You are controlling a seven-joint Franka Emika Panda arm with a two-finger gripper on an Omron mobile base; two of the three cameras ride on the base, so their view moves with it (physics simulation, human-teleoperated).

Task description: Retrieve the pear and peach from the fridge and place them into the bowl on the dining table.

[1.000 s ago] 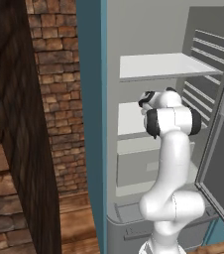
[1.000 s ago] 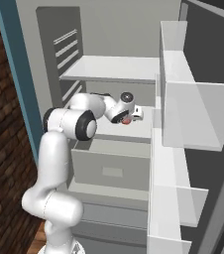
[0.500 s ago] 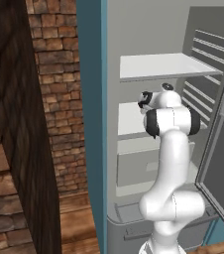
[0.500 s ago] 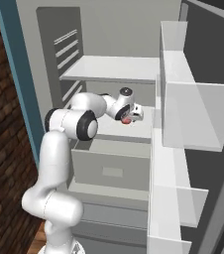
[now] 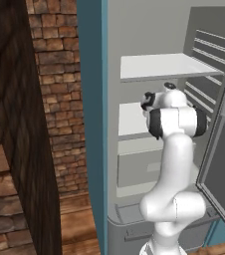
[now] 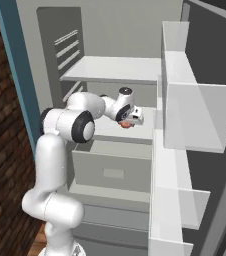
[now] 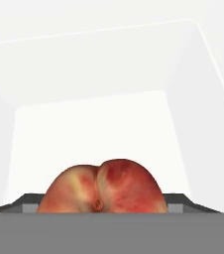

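Where arm reaches into fridge [image 6: 110,45]: one peach [image 7: 101,188] between hand [image 6: 131,119] fingers; grip state unclear.

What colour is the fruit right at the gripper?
Orange-red with yellowish patches: the peach, clearest in the hand view.

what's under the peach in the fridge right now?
The peach sits on a white fridge shelf, with the hand around it. The contact patch beneath the fruit is hidden by the fruit itself. Nothing else shows on that shelf.
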